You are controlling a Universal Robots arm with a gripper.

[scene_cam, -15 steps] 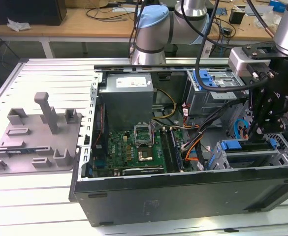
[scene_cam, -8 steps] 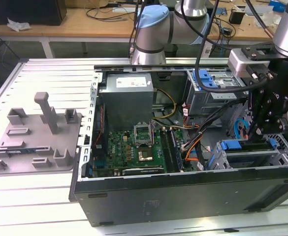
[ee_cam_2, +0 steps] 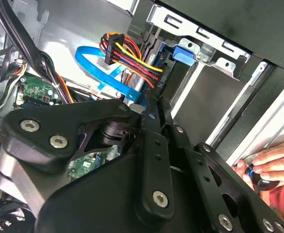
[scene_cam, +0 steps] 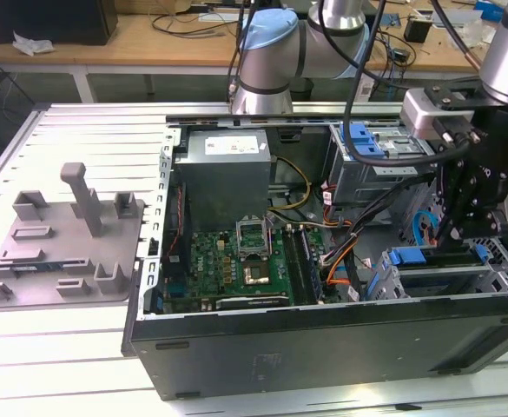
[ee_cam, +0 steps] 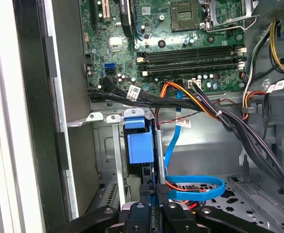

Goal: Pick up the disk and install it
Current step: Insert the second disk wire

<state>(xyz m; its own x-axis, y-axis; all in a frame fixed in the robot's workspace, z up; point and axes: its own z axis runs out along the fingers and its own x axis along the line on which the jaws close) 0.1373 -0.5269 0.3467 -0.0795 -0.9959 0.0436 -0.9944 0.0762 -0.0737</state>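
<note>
The claw [ee_cam: 154,191] is clenching on the edge of the disk [ee_cam: 141,148], which is standing upright directly ahead of its fingertips, its long axis running straight on into the drive cage [ee_cam: 110,160] of the computer case [scene_cam: 323,343].

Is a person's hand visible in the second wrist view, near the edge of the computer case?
Yes: fingers of a hand rest beside the pale edge of the case, holding a small dark object.
</note>
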